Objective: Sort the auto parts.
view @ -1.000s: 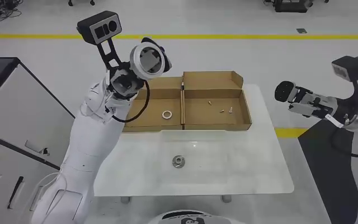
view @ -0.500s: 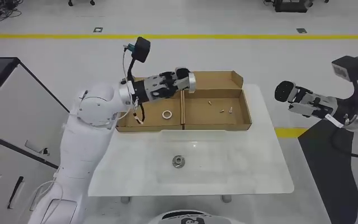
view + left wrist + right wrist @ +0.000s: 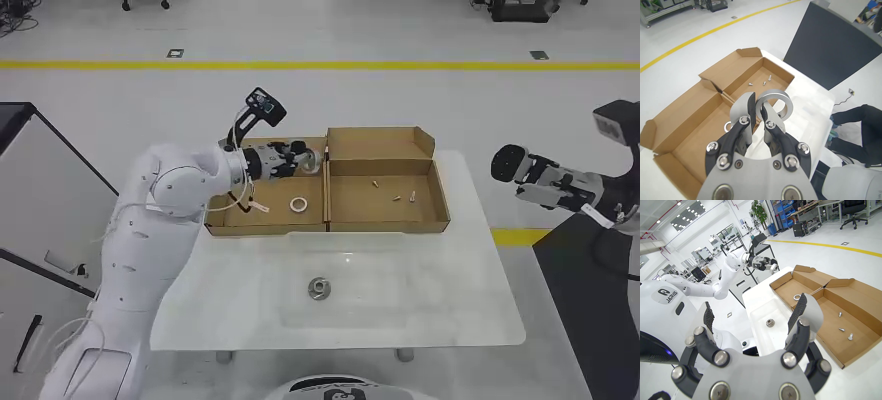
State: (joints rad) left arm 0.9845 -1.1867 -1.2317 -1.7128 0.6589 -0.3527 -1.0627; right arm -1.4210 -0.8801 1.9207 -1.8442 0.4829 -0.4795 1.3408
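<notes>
white table point(image 3: 420, 300): l gripper point(image 3: 757, 106) clamped on steel ring point(image 3: 772, 92) over left cardboard box point(image 3: 312, 190). r gripper point(image 3: 755, 302) fingers apart, off table's right edge.

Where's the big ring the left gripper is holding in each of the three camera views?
Top view: big ring in the left gripper, over the cardboard box's left compartment, near the divider.
Left wrist view: big ring pinched by its rim, in front of the box.
Right wrist view: big ring far off, beyond the box.
Shared landmark: small ring lying in the left compartment.
</notes>
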